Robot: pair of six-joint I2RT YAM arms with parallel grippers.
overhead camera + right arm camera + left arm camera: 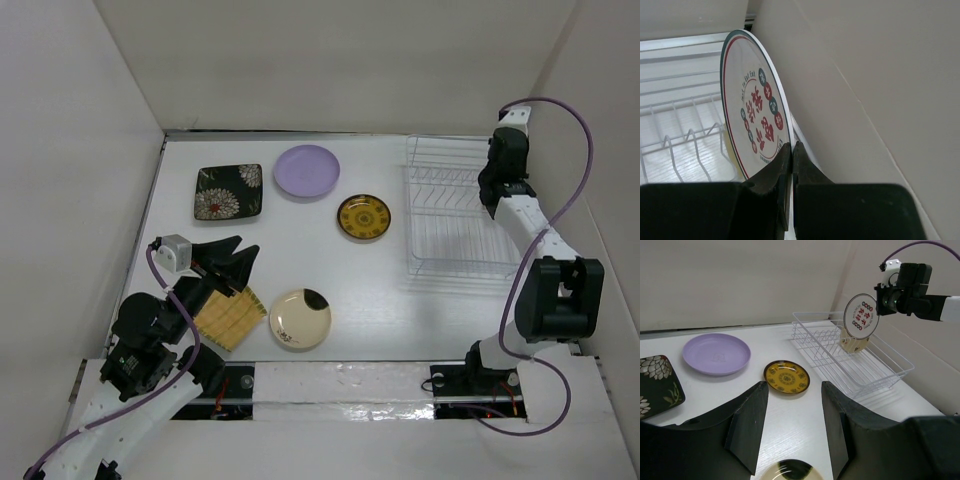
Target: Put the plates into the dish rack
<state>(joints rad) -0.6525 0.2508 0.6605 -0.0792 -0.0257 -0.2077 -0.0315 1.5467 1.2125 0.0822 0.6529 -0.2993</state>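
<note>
My right gripper (791, 145) is shut on the rim of the white plate with red marks (752, 107), holding it upright over the far right of the dish rack (860, 365). A tan plate (852, 343) stands in the rack just below it. On the table lie the lilac plate (307, 171), black floral square plate (228, 191), brown-gold plate (363, 217), cream plate with a black patch (300, 319) and yellow woven square plate (229, 318). My left gripper (248, 247) hangs open and empty above the table, between the black floral and yellow plates.
White walls close in the table on the left, back and right; the right wall runs right beside the rack (455, 210) and the right arm (520, 215). The left arm's base (239, 379) sits at the near left corner.
</note>
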